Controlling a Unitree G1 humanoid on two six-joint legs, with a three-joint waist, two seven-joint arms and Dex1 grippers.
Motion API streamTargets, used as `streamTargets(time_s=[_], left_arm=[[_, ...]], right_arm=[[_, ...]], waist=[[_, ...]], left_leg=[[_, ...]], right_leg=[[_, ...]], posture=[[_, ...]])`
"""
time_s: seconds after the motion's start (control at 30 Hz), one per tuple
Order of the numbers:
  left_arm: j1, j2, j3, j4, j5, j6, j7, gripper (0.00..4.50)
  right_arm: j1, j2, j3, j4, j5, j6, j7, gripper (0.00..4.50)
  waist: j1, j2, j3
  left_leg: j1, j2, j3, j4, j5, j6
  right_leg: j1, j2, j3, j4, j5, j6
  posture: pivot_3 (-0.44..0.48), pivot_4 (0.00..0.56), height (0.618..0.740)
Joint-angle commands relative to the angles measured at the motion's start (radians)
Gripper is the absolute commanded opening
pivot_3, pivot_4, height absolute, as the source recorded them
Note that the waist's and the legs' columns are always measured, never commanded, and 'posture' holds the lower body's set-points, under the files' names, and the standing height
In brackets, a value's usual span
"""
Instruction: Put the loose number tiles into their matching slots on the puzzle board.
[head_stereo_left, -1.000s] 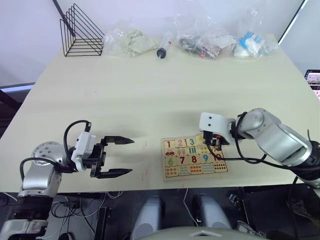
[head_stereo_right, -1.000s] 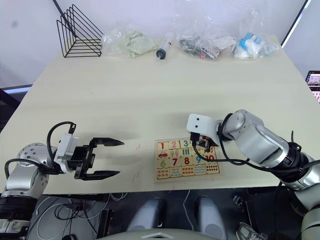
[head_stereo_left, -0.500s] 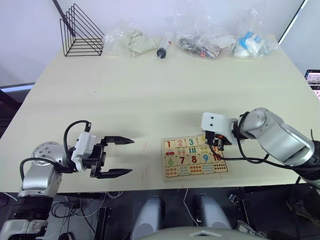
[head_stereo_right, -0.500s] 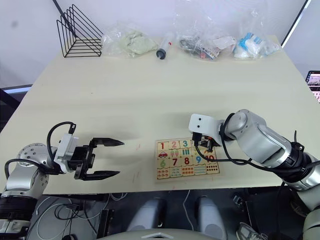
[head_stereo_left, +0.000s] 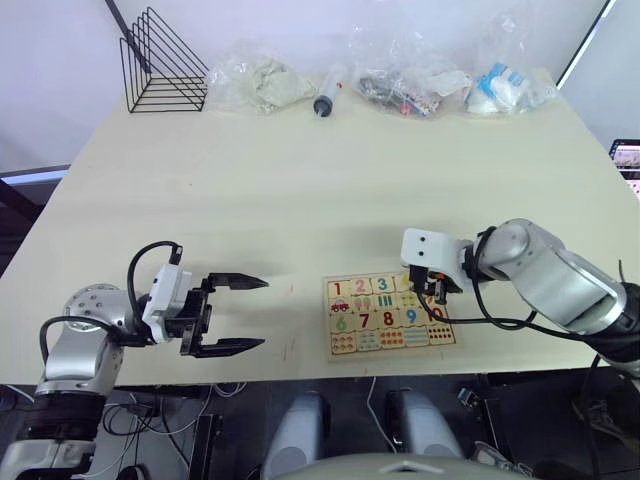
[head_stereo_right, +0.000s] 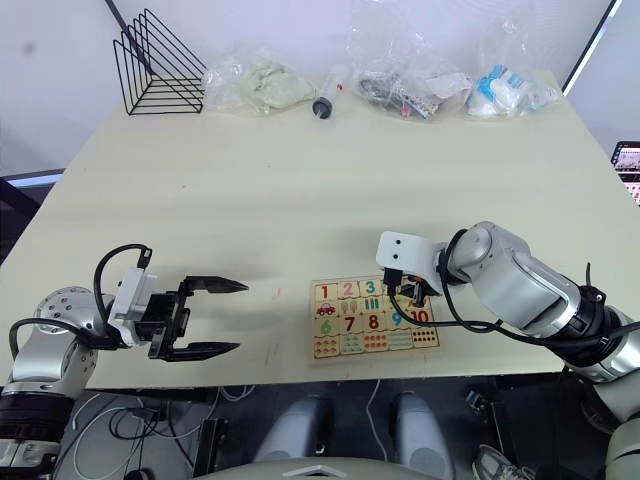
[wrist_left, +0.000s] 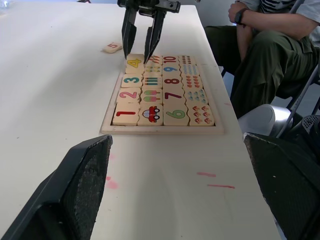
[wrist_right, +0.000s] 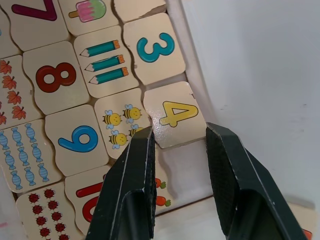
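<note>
The puzzle board (head_stereo_left: 327, 316) lies near the table's front edge, right of centre. Tiles 1, 2 and 3 sit in its top row. My right gripper (wrist_right: 180, 131) stands over the board's upper right part, its fingers (wrist_left: 128, 35) close against both sides of the yellow 4 tile (wrist_right: 174, 114). That tile lies slightly askew in its slot. Beside it, the end slot (wrist_right: 184, 165) is bare pale wood. The red 5 tile (wrist_left: 113, 48) lies loose on the table just beyond the board. My left gripper (head_stereo_left: 263, 313) hovers wide open and holds nothing, left of the board.
A black wire rack (head_stereo_left: 165, 65), several plastic bags (head_stereo_left: 262, 82) and a syringe-like tube (head_stereo_left: 326, 95) line the table's far edge. A person (wrist_left: 265, 55) sits beside the table near the board. Bare tabletop lies between the grippers and the far clutter.
The right gripper has shifted only a touch over the board's upper right part. The left arm has not moved.
</note>
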Motion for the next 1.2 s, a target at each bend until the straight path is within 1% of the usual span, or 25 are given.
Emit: streamTargets(time_s=[0.03,0.4,0.47,0.53,0.57,0.63,0.7,0.8,1.03,1.07,1.13,1.2], left_arm=[[0.004,0.004,0.020,-0.022,-0.013,-0.014,-0.030,4.50],[0.007,0.004,0.018,-0.023,-0.013,-0.016,-0.030,4.50],[0.006,0.005,0.017,-0.023,-0.013,-0.016,-0.030,4.50],[0.007,0.004,0.017,-0.023,-0.013,-0.017,-0.030,4.50],[0.006,0.004,0.016,-0.022,-0.013,-0.017,-0.030,4.50],[0.004,0.004,0.015,-0.021,-0.012,-0.017,-0.030,4.50],[0.002,0.003,0.016,-0.019,-0.012,-0.016,-0.030,4.50],[0.002,0.002,0.017,-0.018,-0.010,-0.016,-0.030,4.50],[0.003,-0.004,0.019,-0.026,-0.005,-0.014,-0.025,4.50],[0.004,-0.004,0.020,-0.029,-0.006,-0.013,-0.024,4.50],[0.008,-0.007,0.021,-0.037,-0.010,-0.009,-0.021,4.50],[0.011,-0.009,0.021,-0.043,-0.010,-0.007,-0.017,4.50]], right_arm=[[-0.001,0.000,-0.007,-0.025,-0.003,-0.006,-0.003,0.88],[0.007,0.007,-0.005,-0.023,-0.002,-0.018,-0.009,0.88],[0.009,0.005,-0.005,-0.021,-0.003,-0.025,-0.008,1.90],[0.012,0.003,-0.006,-0.022,-0.005,-0.031,-0.007,2.52],[0.013,0.002,-0.008,-0.021,-0.006,-0.034,-0.006,3.19],[0.013,-0.001,-0.012,-0.017,-0.006,-0.039,-0.004,3.63],[0.012,-0.001,-0.023,-0.011,0.000,-0.038,-0.002,4.37],[0.012,-0.005,-0.044,-0.005,0.008,-0.047,0.004,4.37],[0.095,0.020,-0.203,0.022,0.080,-0.135,-0.006,4.37],[0.117,0.022,-0.231,0.024,0.093,-0.153,-0.008,4.17],[0.176,0.054,-0.304,0.038,0.120,-0.256,-0.018,3.55],[0.209,0.066,-0.339,0.044,0.127,-0.288,-0.024,2.54]], waist=[[0.000,0.000,0.000],[0.000,0.000,0.000],[0.000,0.000,0.000],[0.000,0.000,0.000],[0.000,0.000,0.000],[0.000,0.000,0.000],[0.000,0.000,0.000],[0.000,0.000,0.000],[0.001,-0.001,0.000],[0.001,-0.001,-0.001],[0.002,-0.001,-0.001],[0.002,-0.001,-0.001]], left_leg=[[0.000,0.000,0.000,0.000,0.000,0.000],[0.000,0.000,0.000,0.000,0.000,0.000],[0.000,0.000,0.000,0.000,0.000,0.000],[0.000,0.000,0.000,0.000,0.000,0.000],[0.000,0.000,0.000,0.000,0.000,0.000],[0.000,0.000,0.000,0.000,0.000,0.000],[0.000,0.000,0.000,0.000,0.000,0.000],[0.000,0.000,0.000,0.000,0.000,0.000],[0.000,0.000,0.000,0.000,0.000,0.000],[0.000,0.000,0.000,0.000,0.000,0.000],[0.000,0.000,0.000,0.000,0.000,0.000],[0.000,0.000,0.000,0.000,0.000,0.000]], right_leg=[[0.000,0.000,0.000,0.000,0.000,0.000],[0.000,0.000,0.000,0.000,0.000,0.000],[0.000,0.000,0.000,0.000,0.000,0.000],[0.000,0.000,0.000,0.000,0.000,0.000],[0.000,0.000,0.000,0.000,0.000,0.000],[0.000,0.000,0.000,0.000,0.000,0.000],[0.000,0.000,0.000,0.000,0.000,0.000],[0.000,0.000,0.000,0.000,0.000,0.000],[0.000,0.000,0.000,0.000,0.000,0.000],[0.000,0.000,0.000,0.000,0.000,0.000],[0.000,0.000,-0.001,0.000,0.000,0.000],[0.000,0.000,-0.001,0.001,0.000,0.000]], posture=[[0.000,0.150,0.740],[0.000,0.150,0.740],[0.000,0.150,0.740],[0.000,0.150,0.740],[0.000,0.150,0.740],[0.000,0.150,0.740],[0.000,0.150,0.740],[0.000,0.150,0.740],[0.000,0.150,0.740],[0.000,0.150,0.740],[0.000,0.150,0.740],[0.000,0.150,0.740]])
